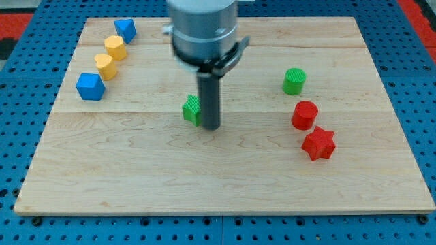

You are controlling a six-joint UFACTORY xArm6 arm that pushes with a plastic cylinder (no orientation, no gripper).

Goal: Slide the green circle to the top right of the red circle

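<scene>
My tip [210, 127] beside green block [192, 109], green circle [294, 81] above red circle [304, 115]

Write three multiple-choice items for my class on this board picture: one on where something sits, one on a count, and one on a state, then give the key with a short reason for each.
1. Where is the green circle relative to the red circle?
A. Toward the view's top, slightly left
B. Toward the view's bottom
C. Far to the view's left

2. How many blue blocks are on the board?
A. One
B. Two
C. Four

3. What is my tip next to?
A. The red star
B. A yellow block
C. The second green block

Key: 1 A, it sits just above the red circle. 2 B, both at upper left. 3 C, the tip stands close on that block's right.
</scene>
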